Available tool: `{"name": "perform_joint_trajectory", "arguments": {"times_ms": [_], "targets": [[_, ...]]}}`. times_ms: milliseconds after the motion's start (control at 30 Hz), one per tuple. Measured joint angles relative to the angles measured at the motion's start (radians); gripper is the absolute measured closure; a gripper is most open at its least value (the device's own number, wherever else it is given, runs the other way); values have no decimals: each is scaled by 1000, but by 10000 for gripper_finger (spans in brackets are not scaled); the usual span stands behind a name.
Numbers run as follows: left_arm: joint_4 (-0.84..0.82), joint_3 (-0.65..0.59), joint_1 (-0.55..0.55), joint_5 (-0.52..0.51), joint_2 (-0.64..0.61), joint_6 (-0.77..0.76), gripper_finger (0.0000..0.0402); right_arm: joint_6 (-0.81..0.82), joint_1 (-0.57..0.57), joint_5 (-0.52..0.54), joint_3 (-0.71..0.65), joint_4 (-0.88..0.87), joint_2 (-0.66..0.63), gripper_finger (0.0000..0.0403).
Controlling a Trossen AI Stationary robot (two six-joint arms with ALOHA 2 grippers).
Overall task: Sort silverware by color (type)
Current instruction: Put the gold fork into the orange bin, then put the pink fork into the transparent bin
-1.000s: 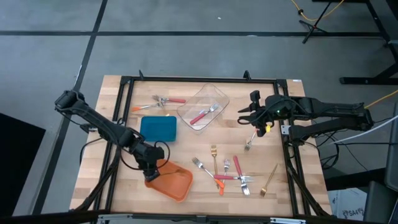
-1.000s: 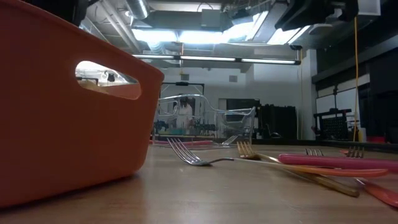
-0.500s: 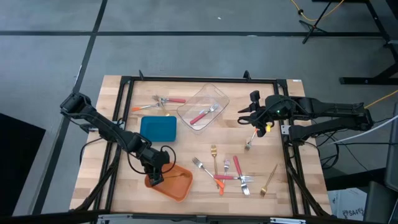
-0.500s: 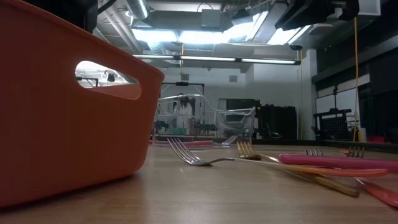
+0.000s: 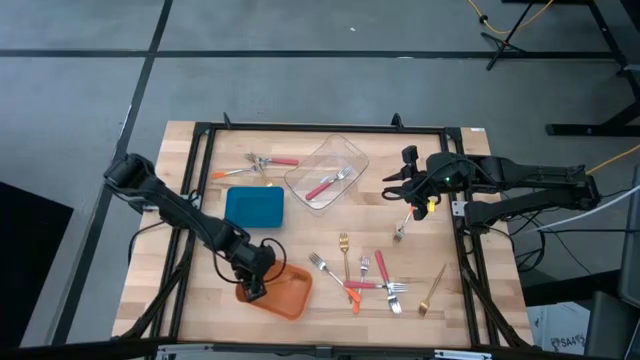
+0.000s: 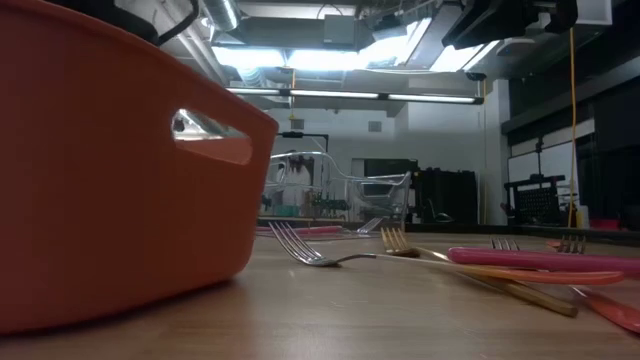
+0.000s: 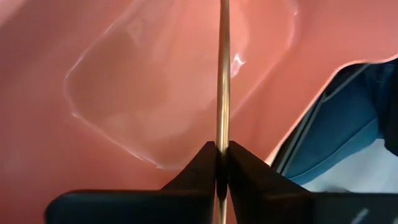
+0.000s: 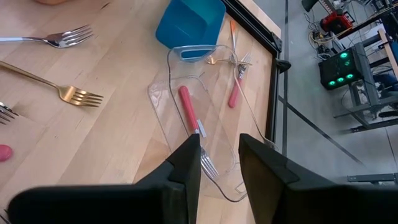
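Observation:
My left gripper (image 5: pixel 255 285) (image 7: pixel 222 146) hangs over the orange container (image 5: pixel 285 293) near the table's near edge, shut on a gold fork (image 7: pixel 222 74). My right gripper (image 5: pixel 400 186) (image 8: pixel 219 163) is open and waits above the table, right of the clear container (image 5: pixel 327 172), which holds a red-handled fork (image 5: pixel 325 186). Several forks lie flat at the near right: a gold one (image 5: pixel 344 248), a silver one (image 5: pixel 322 265), a red-handled one (image 5: pixel 380 268), an orange-handled one (image 5: pixel 353 296) and another gold one (image 5: pixel 433 290). Three more forks (image 5: pixel 262 162) lie at the far left. My left gripper pinches the gold fork's thin shaft (image 7: pixel 222 127) between its two fingers, coming from above and pointing down into the orange container. The fork runs on ahead of the fingers over the container's floor (image 7: pixel 149 93). Whether its far end touches the floor cannot be told.
A blue container (image 5: pixel 254 207) stands just beyond the orange one. A black frame (image 5: pixel 320 128) runs round the table top. One more fork (image 5: pixel 402 228) lies below the right gripper. In the low view the orange container's wall (image 6: pixel 100 200) fills the left side.
My left gripper has moved down, deeper over the orange container, still shut on the gold fork. The orange container has slid a little toward the right. The right arm has kept still.

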Motion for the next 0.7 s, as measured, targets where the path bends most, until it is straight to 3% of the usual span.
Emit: {"name": "perform_joint_trajectory", "arguments": {"times_ms": [700], "targets": [[-3, 0, 0, 12, 18, -4, 355, 0, 0, 0, 0, -18, 0, 299]]}}
